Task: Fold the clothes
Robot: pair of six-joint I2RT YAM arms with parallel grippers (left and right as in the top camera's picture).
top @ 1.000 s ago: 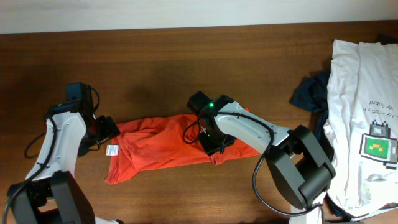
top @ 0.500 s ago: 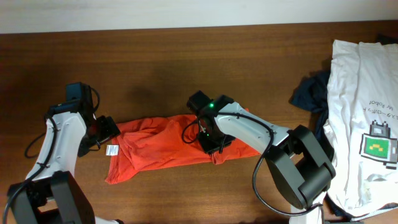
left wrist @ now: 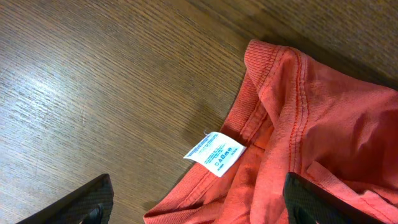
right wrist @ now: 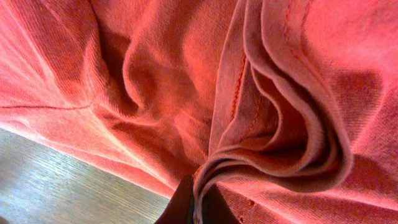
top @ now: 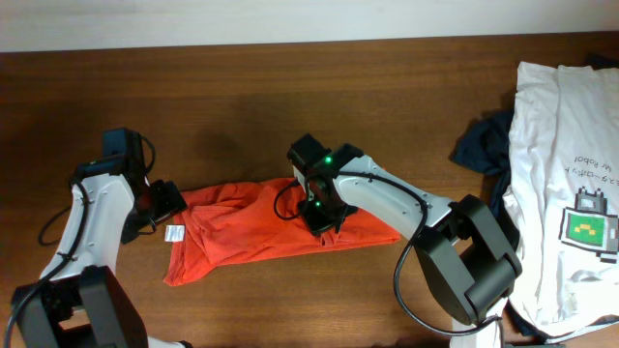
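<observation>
Overhead, we are seeing the orange shirt lying bunched in a strip on the table between both arms. Our right gripper is pinching a fold near its middle, and the right wrist view is showing that fold clamped tight. Our left gripper is hovering spread by the collar, where the left wrist view alone is showing print on the white label

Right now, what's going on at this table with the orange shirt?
Two robot arms are working on folding an orange shirt lying bunched across the table. The right claw is shut on a fold of fabric near the shirt's middle. The left claw is open at the collar end, beside the white care label, gripping nothing. A white T-shirt and a dark garment wait at the right edge.
</observation>
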